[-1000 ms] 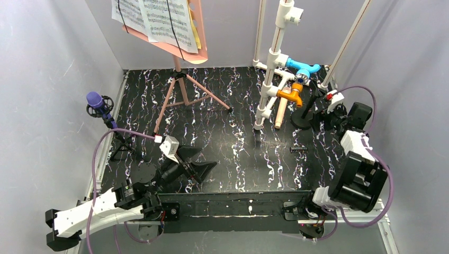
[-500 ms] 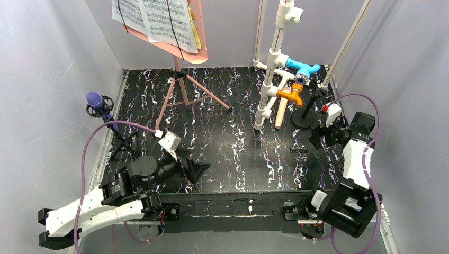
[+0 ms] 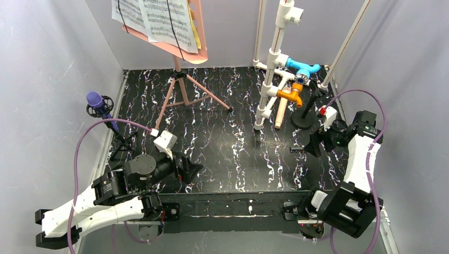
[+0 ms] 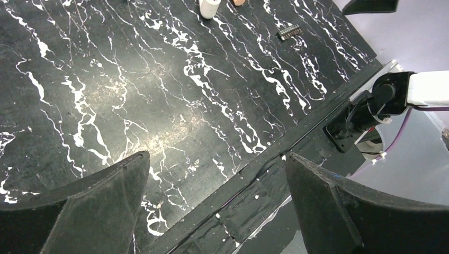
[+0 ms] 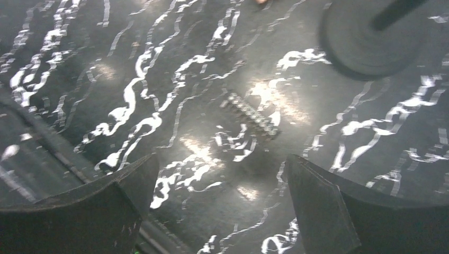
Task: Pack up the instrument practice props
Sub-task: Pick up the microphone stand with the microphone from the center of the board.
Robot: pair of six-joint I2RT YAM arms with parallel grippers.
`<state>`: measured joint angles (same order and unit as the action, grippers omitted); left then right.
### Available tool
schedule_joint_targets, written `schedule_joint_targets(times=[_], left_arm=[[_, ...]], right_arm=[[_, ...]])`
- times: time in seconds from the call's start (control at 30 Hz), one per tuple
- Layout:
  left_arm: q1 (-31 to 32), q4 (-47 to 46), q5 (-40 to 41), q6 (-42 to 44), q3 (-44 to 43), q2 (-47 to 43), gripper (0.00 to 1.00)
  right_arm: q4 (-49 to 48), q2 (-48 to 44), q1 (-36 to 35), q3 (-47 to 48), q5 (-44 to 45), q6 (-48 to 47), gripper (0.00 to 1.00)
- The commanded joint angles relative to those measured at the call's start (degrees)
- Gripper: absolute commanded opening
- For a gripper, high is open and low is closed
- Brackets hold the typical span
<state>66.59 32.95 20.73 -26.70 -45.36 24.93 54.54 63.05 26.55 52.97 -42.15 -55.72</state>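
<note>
The pink sheet-music holder (image 3: 197,32) stands at the back on folding tripod legs (image 3: 182,94), with printed music pages (image 3: 159,21) on it. At the left edge a purple microphone (image 3: 95,100) sits on a small black tripod (image 3: 120,142). A beige tube (image 3: 281,113) lies by the pipe frame. My left gripper (image 3: 191,170) (image 4: 217,159) hangs open and empty over the table's near edge. On the right, just beside a small black ridged piece (image 3: 298,150) (image 5: 250,115), my right gripper (image 3: 313,144) (image 5: 222,161) is open with nothing in it.
A white pipe frame (image 3: 272,63) with blue and orange fittings rises at the back right. A black stand with a round base (image 3: 303,119) (image 5: 360,47) sits behind my right gripper. Grey walls close in on three sides.
My left arm has drawn back toward the near left corner. My right gripper has swung away from the round base, nearer and leftward, to the ridged piece.
</note>
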Motion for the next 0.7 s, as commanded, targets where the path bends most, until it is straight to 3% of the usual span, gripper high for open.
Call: schedule_joint_targets(times=[0.0, 0.23, 0.4, 0.67], left_arm=[[-0.1, 2.8, 2.4, -1.0, -1.7, -0.9, 1.0], [0.0, 4.7, 4.1, -1.8, -2.2, -1.9, 1.0], [0.0, 8.1, 5.8, -1.5, -3.9, -1.5, 1.0], [0.0, 11.4, 9.1, -1.5, -5.0, -2.2, 1.0]], right_arm=[[16.3, 2.8, -0.7, 3.5, -6.2, -9.9, 0.98], [19.4, 1.0, -6.7, 3.7, -7.8, -14.2, 0.98], [15.3, -1.4, -15.8, 2.1, -7.3, -11.2, 0.99], [11.7, -4.5, -23.9, -0.2, -9.7, -11.6, 0.99]])
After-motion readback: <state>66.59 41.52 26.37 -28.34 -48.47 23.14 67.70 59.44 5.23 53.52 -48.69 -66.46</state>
